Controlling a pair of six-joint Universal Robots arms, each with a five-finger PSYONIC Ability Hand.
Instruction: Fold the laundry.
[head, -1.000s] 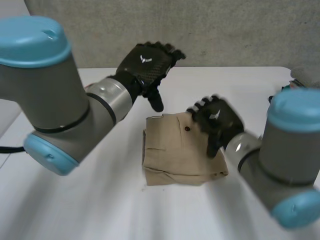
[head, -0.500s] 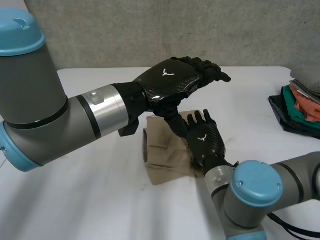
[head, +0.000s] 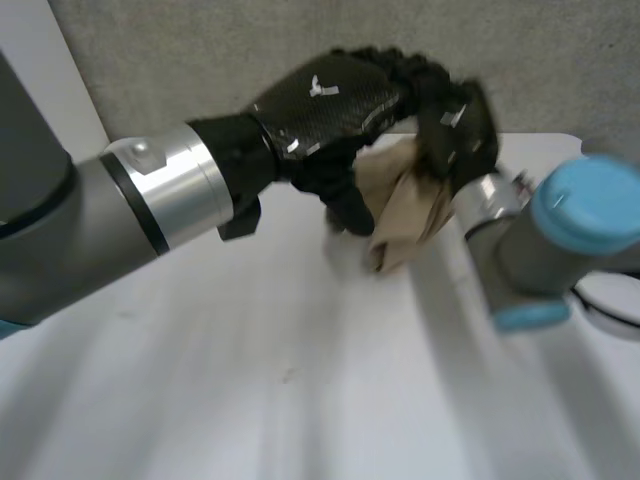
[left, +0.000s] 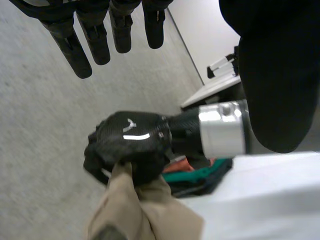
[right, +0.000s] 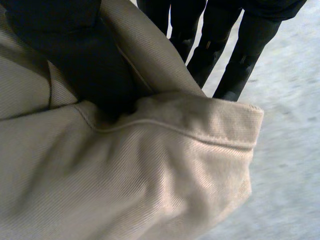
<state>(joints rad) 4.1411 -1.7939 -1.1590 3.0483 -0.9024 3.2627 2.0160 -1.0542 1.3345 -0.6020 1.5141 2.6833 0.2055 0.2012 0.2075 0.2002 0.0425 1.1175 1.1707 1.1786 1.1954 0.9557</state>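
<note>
The white table (head: 250, 400) is seen from the head view, with a grey wall behind it. The grey left arm (head: 100, 230) is extended across the table from the left side. The grey right arm (head: 540, 250), fitted with a light-blue cap, is positioned at the right side.

A tan twill garment (head: 405, 215) is held up near the far edge of the table, between the two hands. It hangs bunched below the right hand. Whether its lower end touches the table cannot be told.

The black left hand (head: 335, 105) is positioned just beside the garment. In the left wrist view, its fingers (left: 75, 47) are held straight and apart from the thumb (left: 275, 80), and nothing is gripped between them.

The black right hand (head: 458, 130) is clamped on the upper part of the garment. In the right wrist view, its thumb (right: 75, 65) is pressed onto the cloth beside a seamed hem, and its fingers (right: 225, 55) are placed behind the fold.

A small pile of teal and orange clothes (left: 200, 177) is located on the table behind the right hand, well apart from the garment.
</note>
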